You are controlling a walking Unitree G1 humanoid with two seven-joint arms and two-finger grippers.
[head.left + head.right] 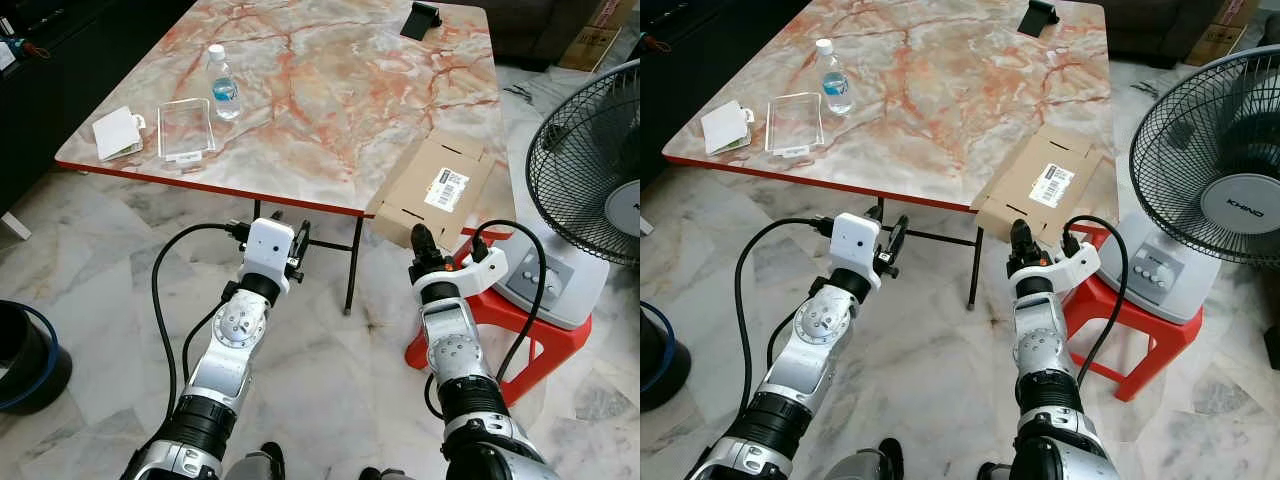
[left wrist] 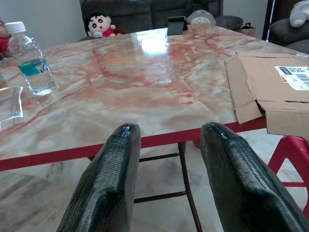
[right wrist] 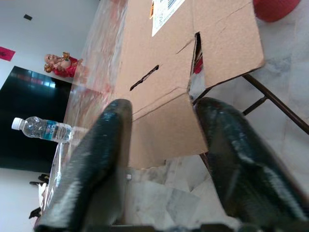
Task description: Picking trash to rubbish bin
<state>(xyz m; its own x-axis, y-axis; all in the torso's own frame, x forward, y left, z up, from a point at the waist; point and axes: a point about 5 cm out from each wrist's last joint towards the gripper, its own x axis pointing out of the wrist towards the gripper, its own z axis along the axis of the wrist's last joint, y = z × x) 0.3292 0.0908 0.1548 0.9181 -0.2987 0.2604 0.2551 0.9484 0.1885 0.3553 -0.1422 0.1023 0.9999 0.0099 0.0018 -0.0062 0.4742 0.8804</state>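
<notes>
Brown flattened cardboard box (image 1: 1040,182) with white barcode label, print unreadable, overhanging marble-patterned worktop (image 1: 940,90) edge. Right tool (image 3: 159,145) spread, just below box flap. Left tool (image 2: 169,159) spread, short of worktop. Fan (image 1: 1215,170) marked KHIND.

table (image 1: 330,110): we see it ahead
bottle (image 1: 222,83): on table, left
cardboard (image 1: 432,187): overhanging table's front edge
fan (image 1: 590,170): right of table
</notes>
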